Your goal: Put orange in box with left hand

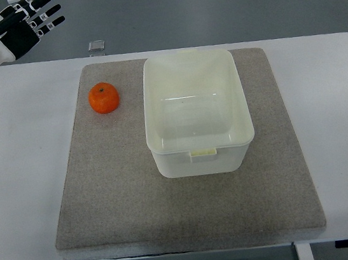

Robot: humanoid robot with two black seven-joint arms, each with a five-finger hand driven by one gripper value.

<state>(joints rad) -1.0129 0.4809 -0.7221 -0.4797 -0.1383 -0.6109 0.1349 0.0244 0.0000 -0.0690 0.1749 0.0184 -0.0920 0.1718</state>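
An orange sits on the grey mat, just left of a white plastic box with nothing inside. My left hand hovers at the top left corner, beyond the table's far edge, well up and left of the orange. Its black and white fingers are spread and hold nothing. The right arm does not show.
The mat lies on a white table. A small clear object rests at the table's far edge above the mat. Grey floor lies beyond the table.
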